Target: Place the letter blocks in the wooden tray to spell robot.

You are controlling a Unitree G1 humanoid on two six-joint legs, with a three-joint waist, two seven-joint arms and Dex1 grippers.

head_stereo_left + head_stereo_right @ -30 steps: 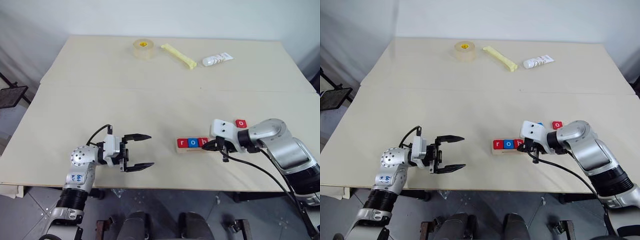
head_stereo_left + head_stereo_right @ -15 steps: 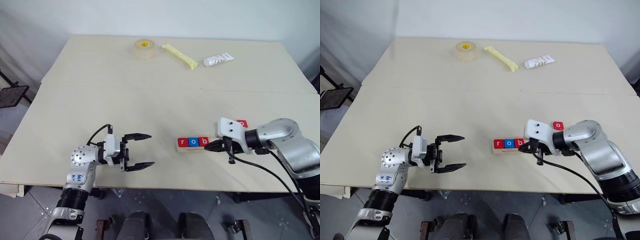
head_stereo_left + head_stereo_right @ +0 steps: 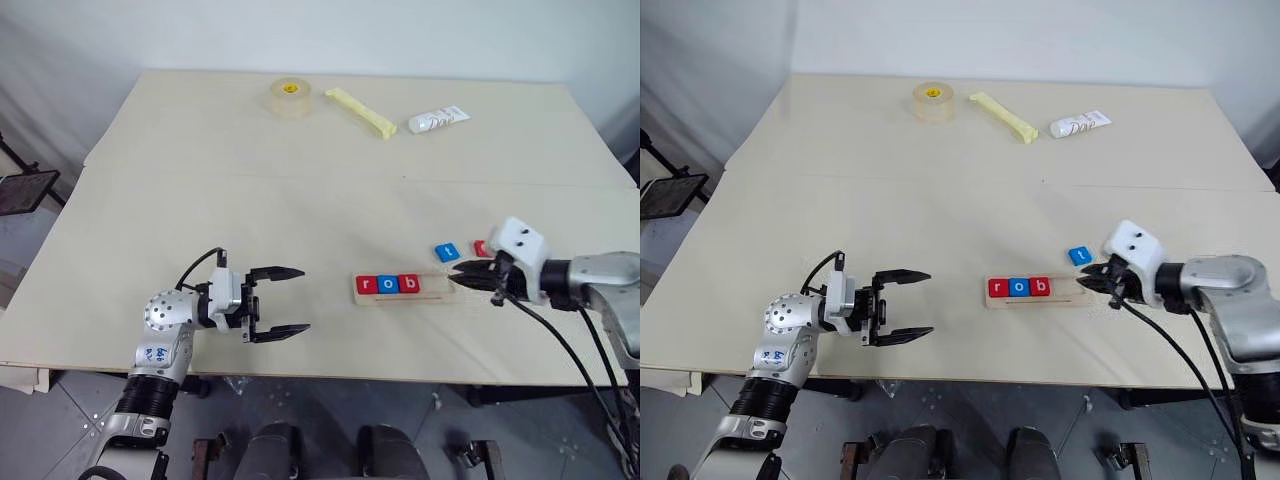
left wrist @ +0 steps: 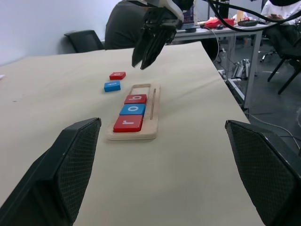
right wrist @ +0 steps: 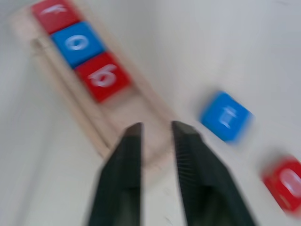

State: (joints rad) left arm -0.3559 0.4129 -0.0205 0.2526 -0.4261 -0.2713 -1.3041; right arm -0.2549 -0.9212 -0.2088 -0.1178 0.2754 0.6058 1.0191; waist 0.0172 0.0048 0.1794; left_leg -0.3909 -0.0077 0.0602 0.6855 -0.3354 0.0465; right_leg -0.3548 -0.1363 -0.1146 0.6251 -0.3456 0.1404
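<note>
The wooden tray [image 3: 436,292] lies near the table's front edge. Three letter blocks sit in its left part: red r [image 3: 364,285], blue o [image 3: 386,285], red b [image 3: 408,284]. A blue t block [image 3: 446,252] lies on the table just behind the tray's right end. A red o block [image 3: 481,248] lies beside it, partly hidden by my right hand. My right gripper [image 3: 458,279] hovers over the tray's bare right end. Its fingers [image 5: 123,165] stand slightly open with nothing between them. My left gripper [image 3: 295,300] is open and holds nothing, left of the tray.
A tape roll [image 3: 288,97], a yellow stick [image 3: 358,111] and a white tube [image 3: 436,119] lie along the table's far side. A seam runs across the tabletop. In the left wrist view a seated person [image 4: 124,21] and desks stand beyond the table.
My right gripper has moved right from the b block to the tray's right end and its fingers have parted. The blue t block is now uncovered. The left arm has not moved.
</note>
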